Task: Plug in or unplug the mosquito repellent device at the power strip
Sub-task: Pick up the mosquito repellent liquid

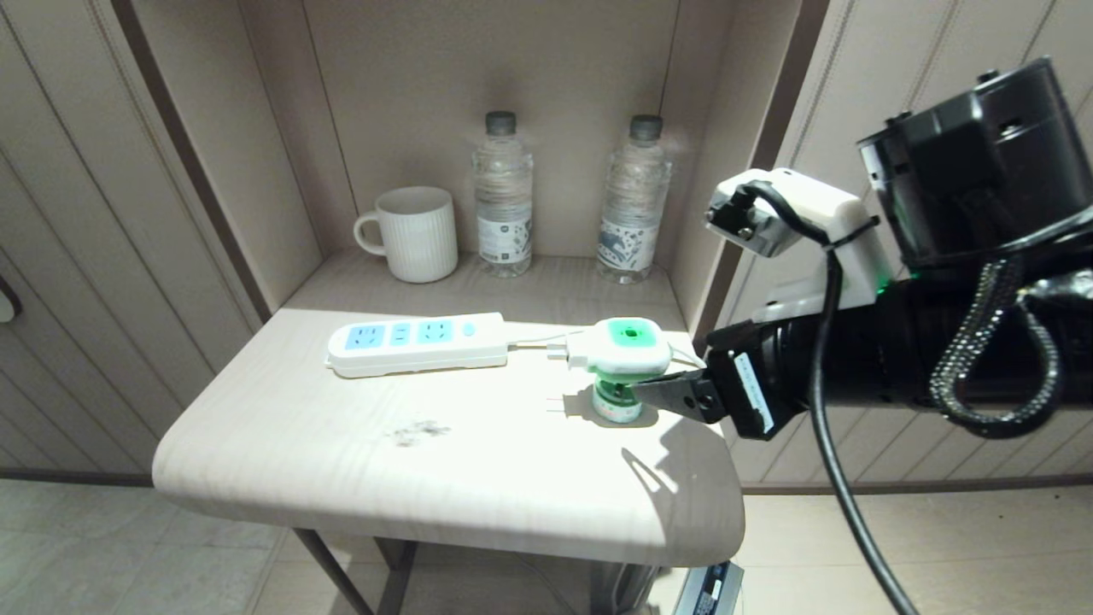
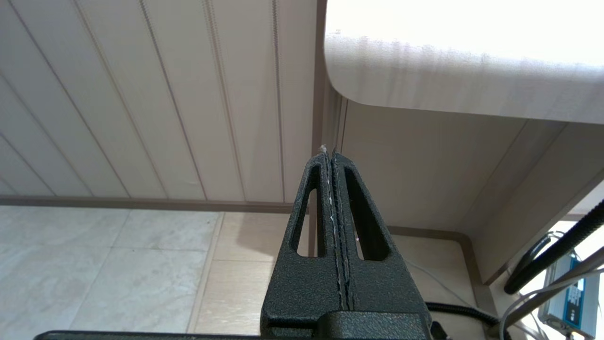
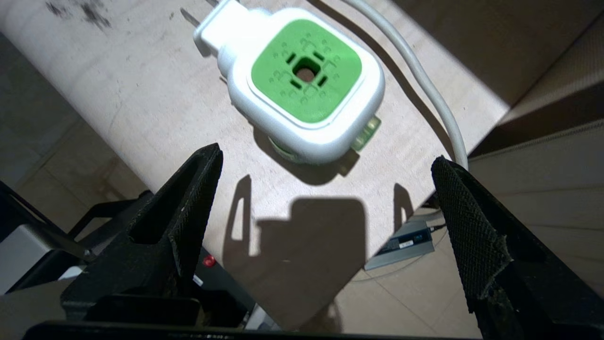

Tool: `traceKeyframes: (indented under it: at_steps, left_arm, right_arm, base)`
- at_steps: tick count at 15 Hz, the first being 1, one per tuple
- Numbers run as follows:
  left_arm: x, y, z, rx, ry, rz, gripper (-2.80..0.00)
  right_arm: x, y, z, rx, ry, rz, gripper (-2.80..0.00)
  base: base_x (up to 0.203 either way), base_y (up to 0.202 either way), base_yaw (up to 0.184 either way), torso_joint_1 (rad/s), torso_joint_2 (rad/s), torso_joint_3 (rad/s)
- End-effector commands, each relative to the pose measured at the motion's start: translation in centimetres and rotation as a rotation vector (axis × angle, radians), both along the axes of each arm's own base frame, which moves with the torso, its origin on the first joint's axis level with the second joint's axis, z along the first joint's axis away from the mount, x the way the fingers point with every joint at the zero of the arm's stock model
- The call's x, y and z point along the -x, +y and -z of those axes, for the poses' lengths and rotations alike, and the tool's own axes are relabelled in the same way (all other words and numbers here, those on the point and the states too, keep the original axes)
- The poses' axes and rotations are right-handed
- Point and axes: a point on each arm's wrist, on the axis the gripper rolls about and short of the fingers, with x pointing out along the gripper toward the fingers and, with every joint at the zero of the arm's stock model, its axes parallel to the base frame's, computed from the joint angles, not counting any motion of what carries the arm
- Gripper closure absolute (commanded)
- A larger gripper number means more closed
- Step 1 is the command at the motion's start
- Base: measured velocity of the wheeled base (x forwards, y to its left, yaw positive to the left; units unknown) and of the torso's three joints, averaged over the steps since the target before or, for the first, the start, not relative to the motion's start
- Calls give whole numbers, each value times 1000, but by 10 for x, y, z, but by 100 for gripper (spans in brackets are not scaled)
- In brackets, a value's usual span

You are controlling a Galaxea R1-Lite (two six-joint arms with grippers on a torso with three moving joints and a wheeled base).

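On the table's (image 1: 359, 478) right side the mosquito repellent device (image 1: 622, 363) stands unplugged, right of the power strip (image 1: 418, 342). Just beside it, the right gripper (image 3: 325, 189) has fingers spread wide, holding nothing. Only its own wrist view shows the left gripper (image 2: 331, 156), pressed together below the table edge.

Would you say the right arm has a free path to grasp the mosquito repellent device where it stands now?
Probably yes: the right end effector is open just beside the mosquito repellent device, with nothing between them; only the white cord runs close by.

Table (image 1: 359, 478) with power strip (image 1: 418, 343), repellent device (image 1: 622, 363)
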Motion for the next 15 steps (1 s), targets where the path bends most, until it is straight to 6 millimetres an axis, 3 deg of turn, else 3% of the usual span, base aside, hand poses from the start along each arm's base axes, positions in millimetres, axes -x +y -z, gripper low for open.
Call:
traceKeyframes:
  at_steps: [1, 15]
  left_arm:
    - [0, 0, 0, 0, 1, 0, 0]
    - [0, 0, 0, 0, 1, 0, 0]
  right_arm:
    - [-5, 12, 5, -4, -4, -18, -280]
    - [-20, 33, 17, -23, -36, -18, -280]
  base:
    - [0, 0, 0, 0, 0, 0]
    - [0, 0, 0, 0, 0, 0]
